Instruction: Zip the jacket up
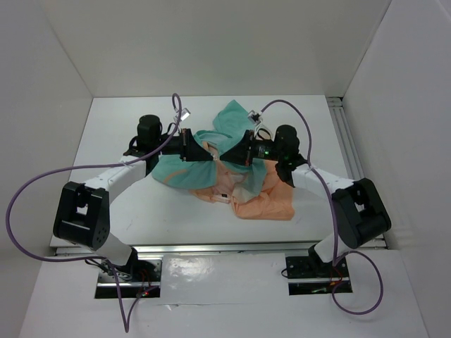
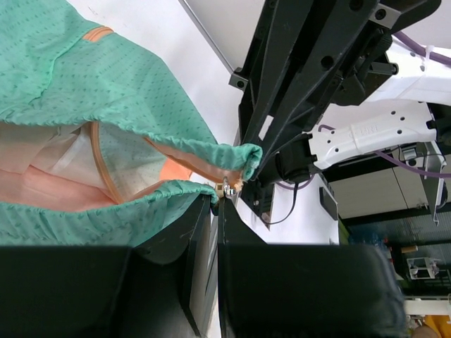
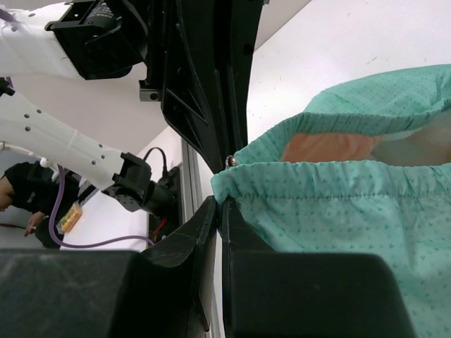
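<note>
1. The jacket (image 1: 268,201) lies bunched on the middle of the table (image 1: 127,211), with one part reaching far and another near and right.
2. My left claw (image 1: 210,158) comes in from the left and my right claw (image 1: 221,156) from the right.
3. Their tips meet just beside each other over the jacket's middle, each pinching a gathered edge.
</note>
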Available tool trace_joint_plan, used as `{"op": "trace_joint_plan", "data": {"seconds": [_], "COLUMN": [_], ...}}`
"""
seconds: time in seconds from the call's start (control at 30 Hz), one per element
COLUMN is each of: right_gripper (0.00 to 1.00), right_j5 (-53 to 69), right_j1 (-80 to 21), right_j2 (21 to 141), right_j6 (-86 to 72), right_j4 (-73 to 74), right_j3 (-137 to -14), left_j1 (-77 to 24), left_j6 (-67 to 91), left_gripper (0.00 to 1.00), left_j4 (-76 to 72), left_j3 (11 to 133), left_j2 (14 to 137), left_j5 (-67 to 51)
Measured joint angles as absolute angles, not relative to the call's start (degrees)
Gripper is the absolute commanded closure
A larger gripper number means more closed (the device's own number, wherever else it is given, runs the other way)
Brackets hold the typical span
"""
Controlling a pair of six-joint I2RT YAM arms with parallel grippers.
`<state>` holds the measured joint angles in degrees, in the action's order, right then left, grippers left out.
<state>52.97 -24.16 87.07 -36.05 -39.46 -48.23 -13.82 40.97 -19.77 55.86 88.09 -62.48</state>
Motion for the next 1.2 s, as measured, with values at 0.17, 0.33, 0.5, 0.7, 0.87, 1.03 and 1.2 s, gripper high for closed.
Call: {"op": "trace_joint_plan", "data": {"seconds": [0.17,0.33,0.5,0.7,0.87,1.03,1.2], "right_gripper": [1.0,1.0,1.0,1.0,1.0,1.0,1.0], "right_j5": [52.99,53.34,53.8,54.28,54.7,55.0,55.18], "right_j1": [-23.42,-22.65,-22.59,-22.59,-22.59,-22.59,-22.59], "right_j2": [87.72,88.12,88.66,88.77,89.1,89.34,89.41], "right_j6": [-37.3,-39.22,-40.47,-41.1,-41.52,-41.76,-42.35], "right_j4": [-40.4,-42.52,-43.4,-44.12,-45.06,-46.06,-46.85], "right_j3": [-47.79,-46.3,-45.5,-45.47,-45.47,-45.47,-45.5], "left_j1": [-13.82,-13.82,-13.82,-13.82,-13.82,-13.85,-13.85], "left_j6": [41.01,41.04,41.65,42.24,42.26,42.24,42.22], "left_gripper": [1.0,1.0,1.0,1.0,1.0,1.0,1.0], "left_j4": [-20.62,-21.41,-21.87,-21.96,-21.96,-21.93,-21.93], "left_j3": [55.86,55.86,55.86,55.86,55.86,55.86,55.86], "left_j2": [88.09,88.09,88.09,88.09,88.09,88.09,88.09], "left_j5": [-62.87,-63.16,-63.53,-63.72,-63.81,-63.86,-63.9]}}
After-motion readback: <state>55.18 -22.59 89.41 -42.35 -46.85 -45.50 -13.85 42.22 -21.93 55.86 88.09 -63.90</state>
